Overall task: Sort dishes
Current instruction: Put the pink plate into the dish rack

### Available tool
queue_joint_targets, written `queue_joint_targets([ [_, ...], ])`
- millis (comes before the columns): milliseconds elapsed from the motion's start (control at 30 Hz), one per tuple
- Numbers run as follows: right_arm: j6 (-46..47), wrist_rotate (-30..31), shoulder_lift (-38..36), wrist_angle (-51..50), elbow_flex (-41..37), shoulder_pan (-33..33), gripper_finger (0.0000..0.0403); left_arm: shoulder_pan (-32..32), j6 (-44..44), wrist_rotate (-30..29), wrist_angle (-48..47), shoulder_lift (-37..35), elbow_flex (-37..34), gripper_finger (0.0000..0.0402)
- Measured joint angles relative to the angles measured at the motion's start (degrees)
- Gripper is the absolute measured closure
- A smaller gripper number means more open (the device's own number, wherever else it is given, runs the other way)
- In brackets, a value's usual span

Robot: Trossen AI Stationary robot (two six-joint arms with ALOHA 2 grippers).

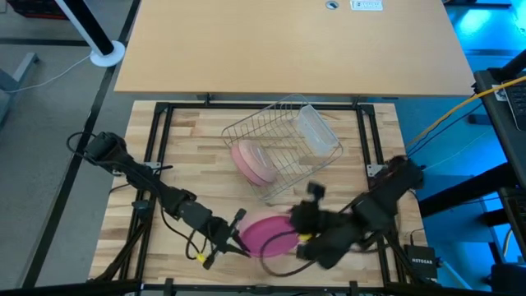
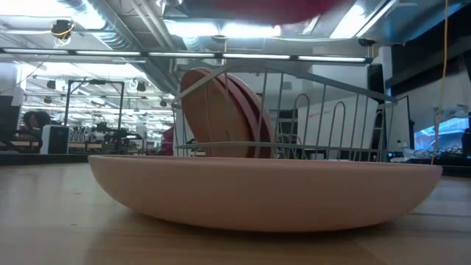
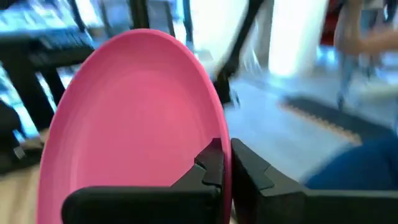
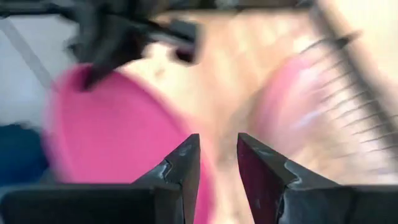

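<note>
My left gripper is shut on a magenta-pink plate near the table's front middle. In the low view this plate shows only as a magenta blur at the top. Below it a pale peach plate rests on its underside on the table. A tan-brown plate and a pinkish one stand on edge in the silver wire rack. My right gripper hovers open just right of the magenta plate, with nothing between its fingers. My left gripper pinches the magenta plate's rim between its two fingers, one finger on the hollow face and the other behind the rim. The fingers come about level from the table's left. The plate stands on edge, lifted clear of the table.
A clear plastic container lies in the rack's far right part. The rack stands at the table's middle, just beyond both grippers. Black frame rails run along the wooden table's left and right sides.
</note>
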Motion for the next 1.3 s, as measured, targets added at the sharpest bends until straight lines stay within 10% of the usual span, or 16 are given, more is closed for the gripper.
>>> queue_joint_targets([
  [300, -14.57, 23.45, -12.14, -4.32, 0.32, 1.31, 0.0292, 3.01, 4.75, -19.55, 18.11, -0.08, 4.81, 0.0401],
  [600, -24.78, 43.26, -22.92, -7.81, 0.3, 0.78, 0.0292, 12.15, -10.08, -38.41, 34.93, 4.5, 4.83, 0.0402],
  [967, -25.39, 37.72, -34.73, -7.75, 0.25, 0.79, 0.0292, 16.62, -39.38, -57.17, 41.78, 14.0, 4.81, 0.0401],
  [1300, -26.91, 36.52, -41.89, -7.7, -9.27, 0.79, 0.0292, 16.21, -44.25, -67.82, 41.99, 13.89, 4.81, 0.0401],
])
